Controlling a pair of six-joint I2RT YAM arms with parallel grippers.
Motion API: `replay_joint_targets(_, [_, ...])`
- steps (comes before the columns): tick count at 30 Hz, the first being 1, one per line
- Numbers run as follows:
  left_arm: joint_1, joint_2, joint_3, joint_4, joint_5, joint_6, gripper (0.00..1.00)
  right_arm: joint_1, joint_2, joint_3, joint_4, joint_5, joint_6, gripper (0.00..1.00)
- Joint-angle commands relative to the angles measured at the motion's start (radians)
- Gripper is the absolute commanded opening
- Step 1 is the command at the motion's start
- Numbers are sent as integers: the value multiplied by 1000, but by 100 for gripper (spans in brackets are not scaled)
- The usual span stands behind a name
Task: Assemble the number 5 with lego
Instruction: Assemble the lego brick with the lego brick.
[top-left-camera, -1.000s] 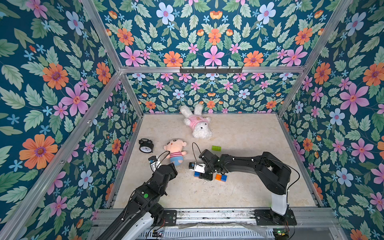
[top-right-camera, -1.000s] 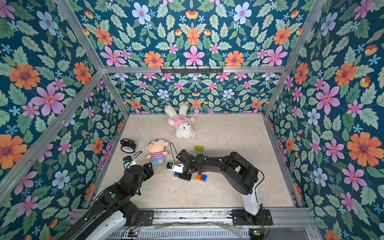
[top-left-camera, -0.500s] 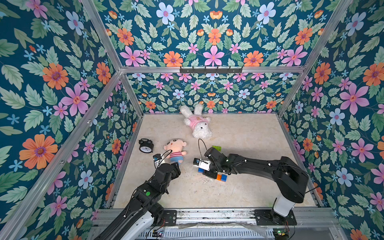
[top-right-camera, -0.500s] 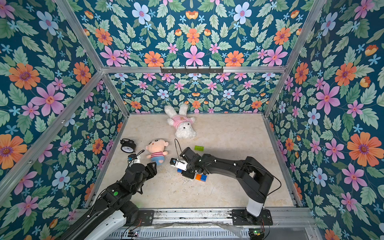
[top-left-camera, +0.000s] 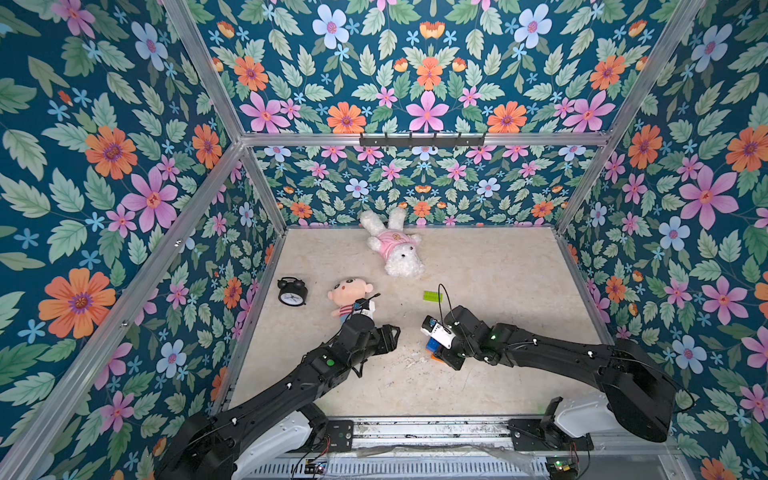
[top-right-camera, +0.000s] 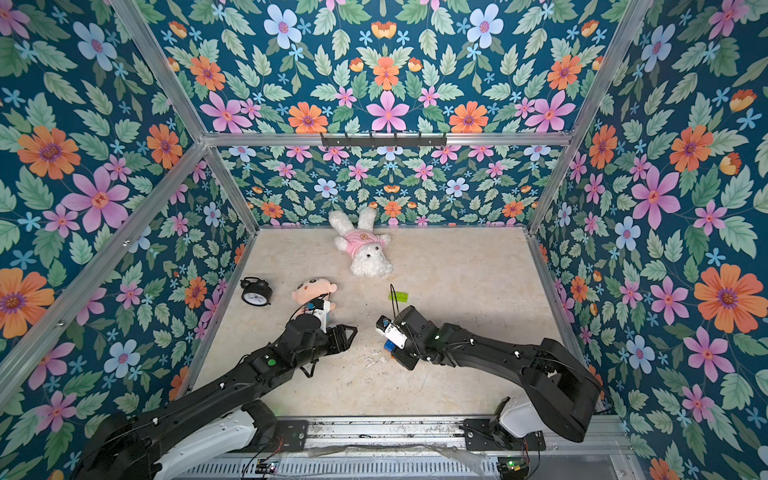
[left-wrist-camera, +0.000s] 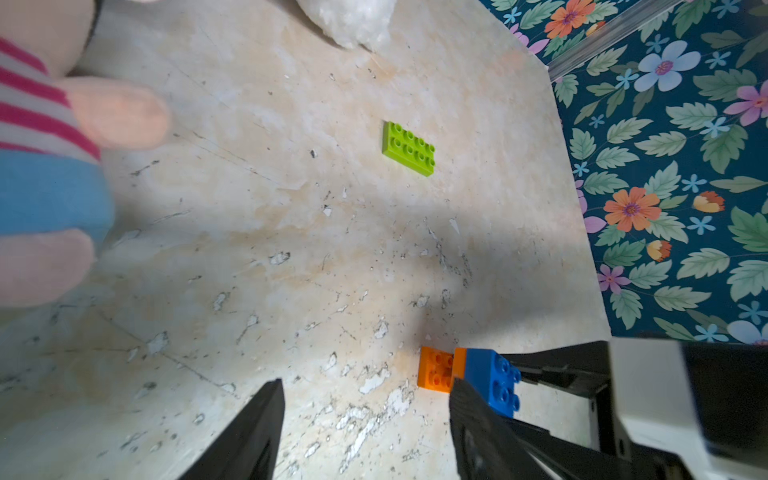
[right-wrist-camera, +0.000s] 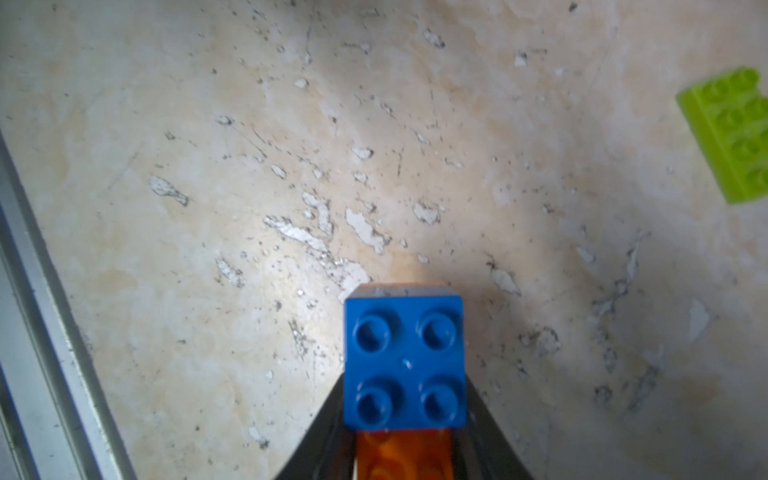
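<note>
Over the worn table (left-wrist-camera: 291, 249) the left gripper (left-wrist-camera: 365, 384) hangs spread and empty. The right gripper (right-wrist-camera: 403, 415) pinches the joined bricks (left-wrist-camera: 478, 365), seemingly touching the table. The green brick (left-wrist-camera: 409, 147) lies flat, well apart. The orange brick (left-wrist-camera: 436, 370) pokes past the fingertips, and the blue brick (right-wrist-camera: 405, 361) sits on it, studs up.

both top views look steeply down from high over the near edge, taking in the whole desk (top-left-camera: 498, 266). the left wrist view hangs low, looking across at the green brick (left-wrist-camera: 408, 148); the right wrist view sits closest, just over the blue brick (right-wrist-camera: 404, 361). both wrist views share these bricks.
</note>
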Motion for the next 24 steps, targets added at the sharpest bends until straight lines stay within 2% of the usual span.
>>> replay_joint_targets(1, [-12, 19, 11, 49, 15, 2, 68, -24, -23, -24, 42, 14, 41, 31])
replay_joint_targets(6, [-18, 36, 11, 46, 4, 5, 68, -24, -76, -71, 75, -1, -37, 31])
replay_joint_targets(14, [-19, 45, 19, 32, -4, 4, 68, -39, -19, -56, 38, -64, -197, 30])
replay_joint_targets(21, [-19, 55, 26, 20, -17, 7, 68, -71, 11, -46, 23, -129, -226, 30])
replay_joint_targets(24, [-19, 68, 35, 20, 0, 14, 68, -72, 21, -42, 5, -102, -214, 30])
